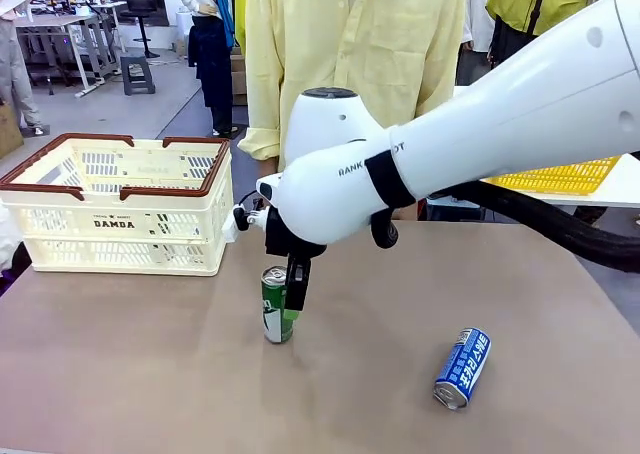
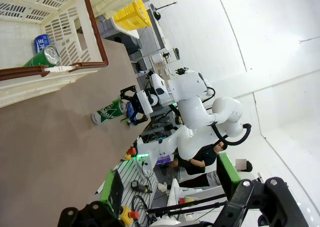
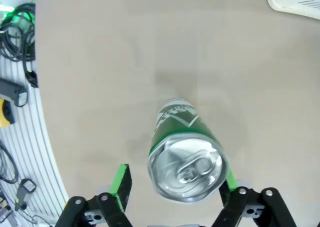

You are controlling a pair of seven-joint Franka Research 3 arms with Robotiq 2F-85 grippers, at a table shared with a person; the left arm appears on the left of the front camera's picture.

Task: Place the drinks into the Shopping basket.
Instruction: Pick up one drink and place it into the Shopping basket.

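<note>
Right jaws: spread around upright green-and-white can (image 1: 277, 306) on worktop (image 1: 120, 374).
Left jaws: spread, empty.
Blue can (image 1: 462, 368): lying near right.

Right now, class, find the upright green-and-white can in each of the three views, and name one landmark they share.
Front view: the green-and-white can stands upright just left of centre.
Left wrist view: left of centre, sideways in the rolled picture.
Right wrist view: low centre, seen from above.
Shared landmark: the right gripper straddling it.

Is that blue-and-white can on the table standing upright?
No, the blue-and-white can lies on its side on the table, right of the standing green-and-white can.
</note>
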